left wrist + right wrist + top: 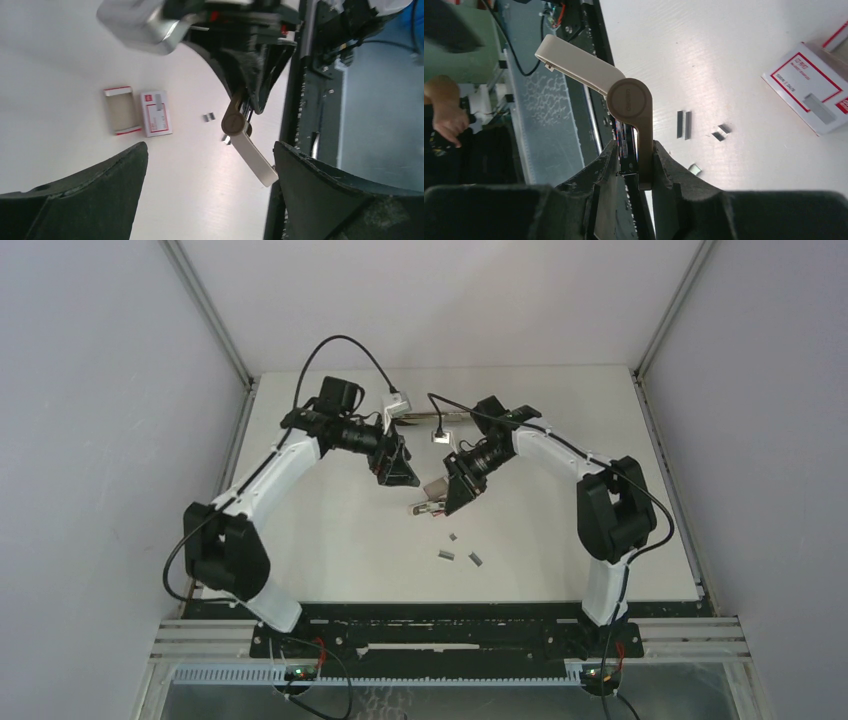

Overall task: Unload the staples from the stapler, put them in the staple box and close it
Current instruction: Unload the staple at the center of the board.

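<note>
My right gripper is shut on the lower body of a beige stapler. The stapler is held off the table with its top arm swung open. In the left wrist view the same stapler hangs ahead of my left gripper, which is wide open, holds nothing and touches nothing. Three small grey staples strips lie loose on the white table. From above, the staples lie in front of both grippers, my left gripper just left of my right gripper.
A red-and-white little box and its open tray lie on the table beyond the staples; the box also shows in the right wrist view. The table's near edge and the black rail run well clear of the stapler.
</note>
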`<state>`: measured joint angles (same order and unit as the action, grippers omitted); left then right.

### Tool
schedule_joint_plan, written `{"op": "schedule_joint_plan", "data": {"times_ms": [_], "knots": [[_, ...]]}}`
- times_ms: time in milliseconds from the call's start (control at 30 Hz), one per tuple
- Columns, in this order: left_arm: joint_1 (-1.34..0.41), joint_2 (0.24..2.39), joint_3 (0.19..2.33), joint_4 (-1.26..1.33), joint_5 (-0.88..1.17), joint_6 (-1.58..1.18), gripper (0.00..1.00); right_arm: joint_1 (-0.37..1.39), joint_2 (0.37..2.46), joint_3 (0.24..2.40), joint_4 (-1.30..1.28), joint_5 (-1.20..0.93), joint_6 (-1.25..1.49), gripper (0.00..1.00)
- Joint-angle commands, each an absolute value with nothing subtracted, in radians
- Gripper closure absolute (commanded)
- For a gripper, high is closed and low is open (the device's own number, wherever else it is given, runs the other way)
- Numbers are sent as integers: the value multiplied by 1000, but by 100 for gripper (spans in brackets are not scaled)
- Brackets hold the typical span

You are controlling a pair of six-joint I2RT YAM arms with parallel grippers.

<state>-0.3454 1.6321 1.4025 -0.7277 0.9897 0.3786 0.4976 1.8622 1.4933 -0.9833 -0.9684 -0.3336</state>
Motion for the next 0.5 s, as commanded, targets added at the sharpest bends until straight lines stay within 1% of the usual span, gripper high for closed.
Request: {"op": "schedule_joint_plan", "data": {"times_ms": [0, 100, 233, 467], "knots": [[-370, 1471, 1369, -737, 853, 528, 0, 494, 1909, 1578, -1057, -1093, -345, 96], [-418, 1381, 1284, -672, 747, 579, 0, 492, 1935, 1600, -1092, -1118, -343, 96], [-542, 1334, 1200, -628, 595, 636, 0, 493, 1957, 1620, -1121, -1134, -348, 95], [-638, 1339, 1141, -600, 486, 667, 0, 464, 2004, 1634, -1148, -1180, -347, 94]]}}
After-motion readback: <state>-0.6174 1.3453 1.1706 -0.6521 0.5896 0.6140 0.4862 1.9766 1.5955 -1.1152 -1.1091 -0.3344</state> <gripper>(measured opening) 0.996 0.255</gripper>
